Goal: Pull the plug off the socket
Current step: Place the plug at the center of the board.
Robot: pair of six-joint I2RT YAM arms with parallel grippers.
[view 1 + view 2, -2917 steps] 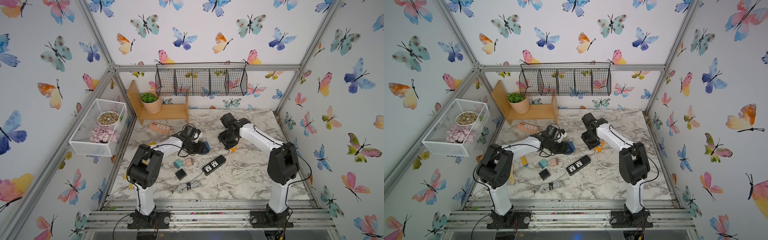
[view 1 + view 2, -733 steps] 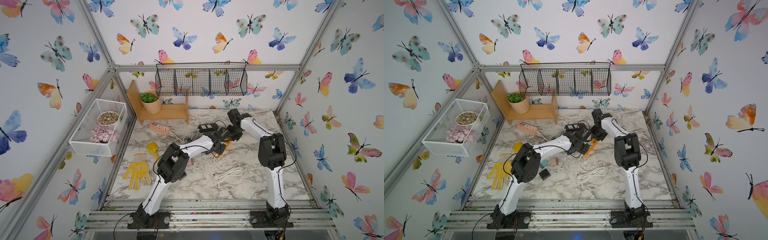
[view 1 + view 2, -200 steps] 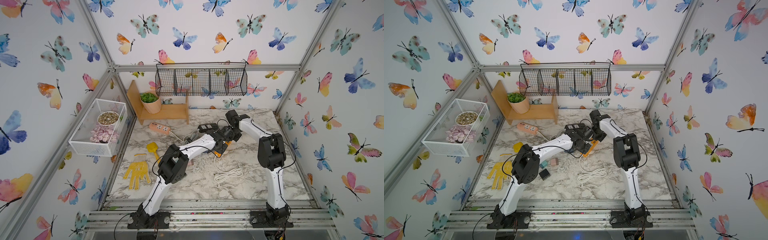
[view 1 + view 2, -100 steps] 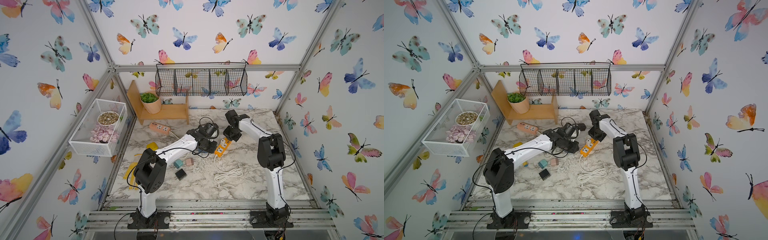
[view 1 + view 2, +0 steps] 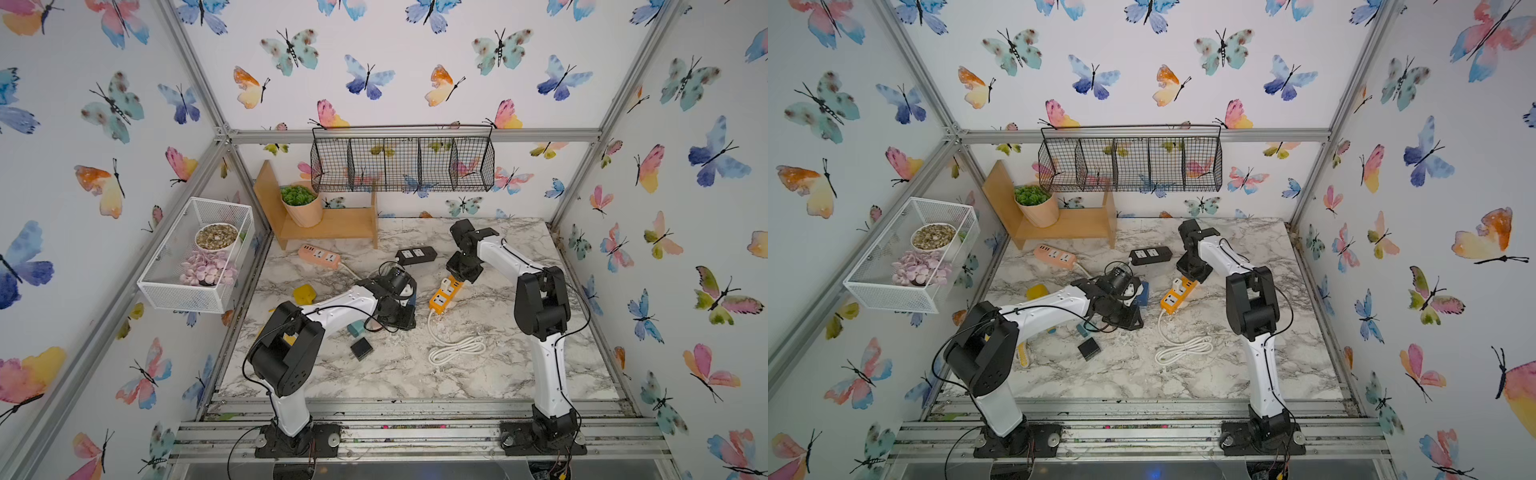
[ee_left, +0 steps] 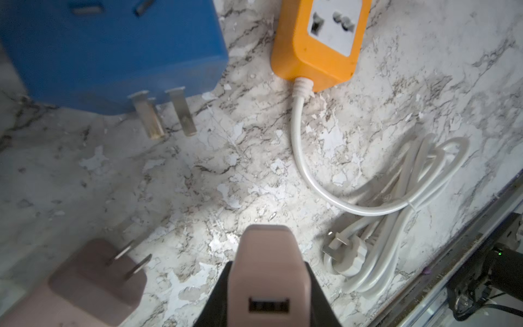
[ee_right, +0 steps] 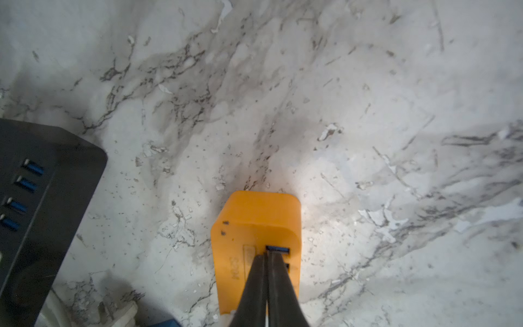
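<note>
Orange socket (image 5: 445,294) beneath downturned right tool (image 7: 267,255)

Orange socket strip (image 5: 441,299), white cord (image 5: 455,348). Pale pink plug (image 6: 268,263); blue adapter (image 6: 113,51). White marble counter (image 5: 478,374), grey veins. Pastel butterfly print on walls (image 5: 415,62).

Potted plant (image 5: 300,203) on wooden shelf (image 5: 332,226); black wire basket (image 5: 402,160) above; pink power strip (image 5: 319,254) near shelf.
</note>
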